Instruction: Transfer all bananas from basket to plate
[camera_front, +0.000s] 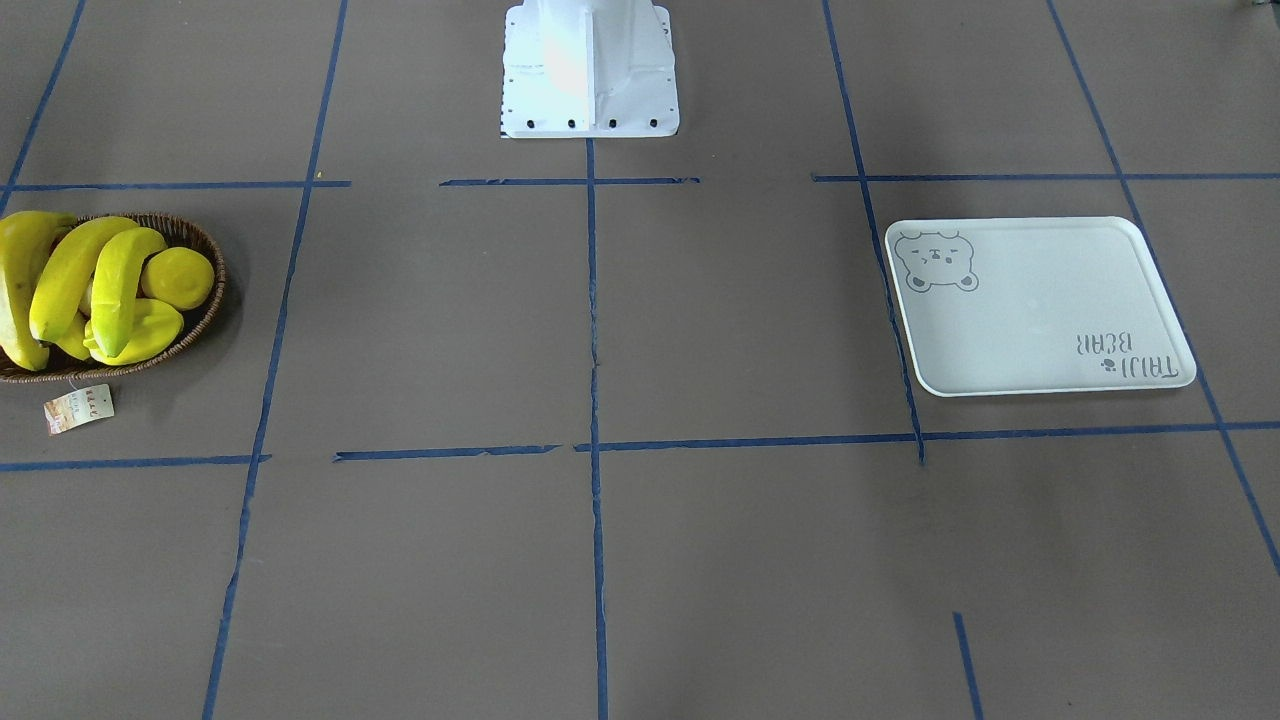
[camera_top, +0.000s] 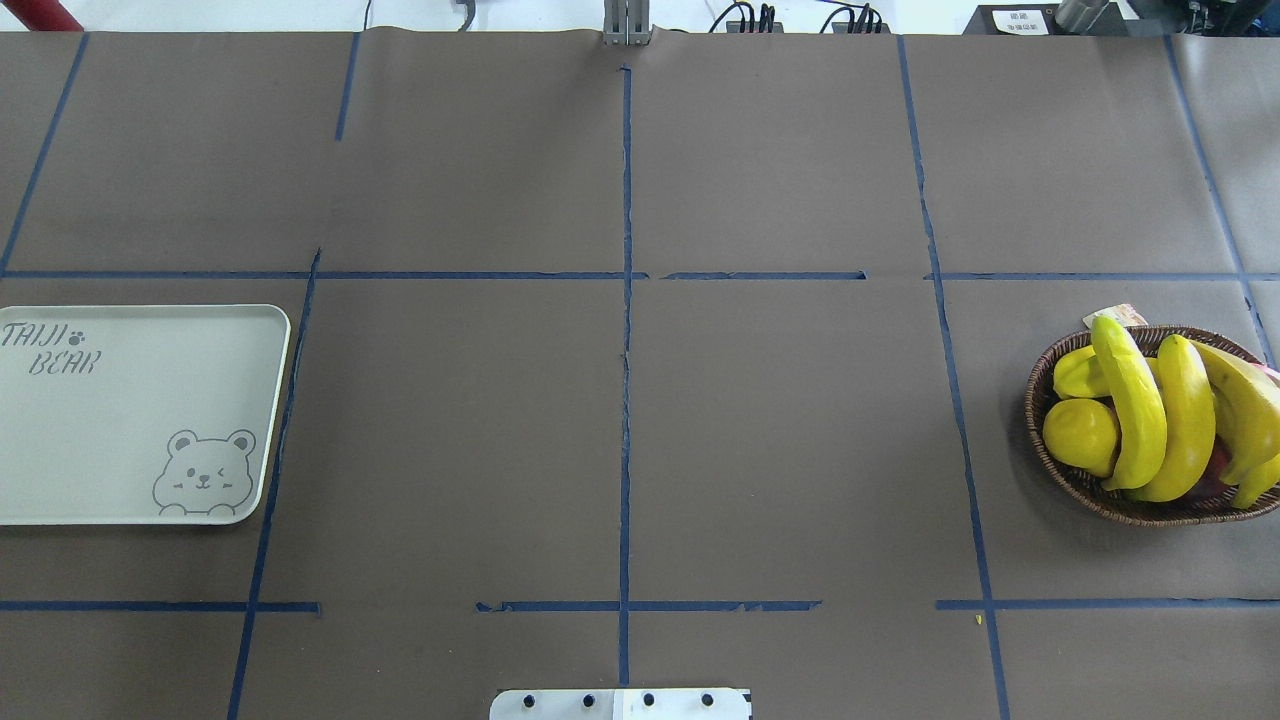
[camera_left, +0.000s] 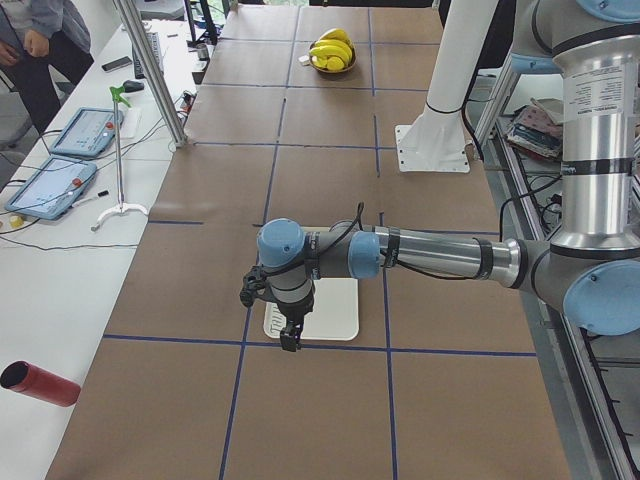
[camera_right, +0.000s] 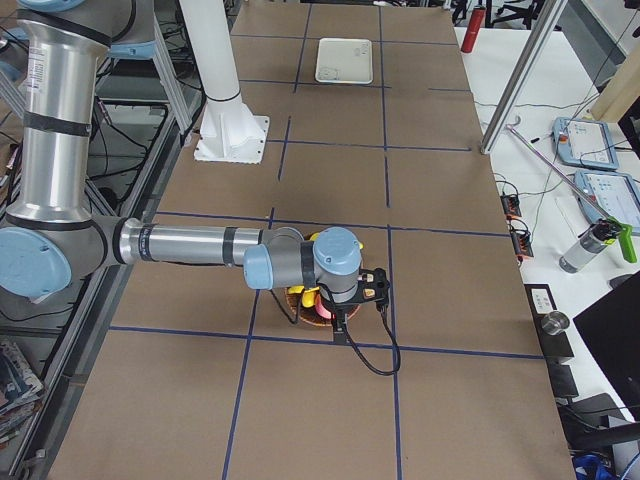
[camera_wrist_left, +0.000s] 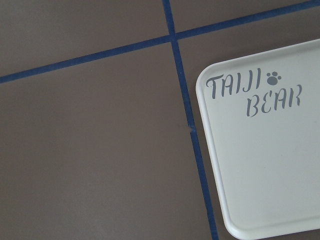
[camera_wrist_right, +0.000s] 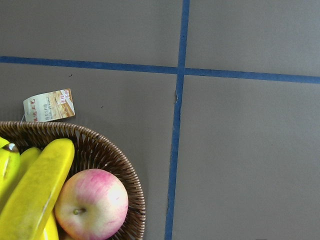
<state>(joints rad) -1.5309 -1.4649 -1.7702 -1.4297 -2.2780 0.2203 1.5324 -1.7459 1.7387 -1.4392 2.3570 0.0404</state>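
While the bananas all lie piled in the basket under the right gripper, the left gripper hangs over the plate's edge, and whether either's fingers stand apart or together cannot be told.

1. Glossy yellow bananas, some tinged lime, darker at the tips.
2. Dark-brown woven basket, with a cream-and-orange paper tag.
3. Pale grey-white plate — grey bear face, grey "TAIJI BEAR" lettering, small grey paw print.
4. Pink-red apple fading to pale yellow; plain yellow lemon.
5. Dull brown table — crossed by a grid of blue tape lines.
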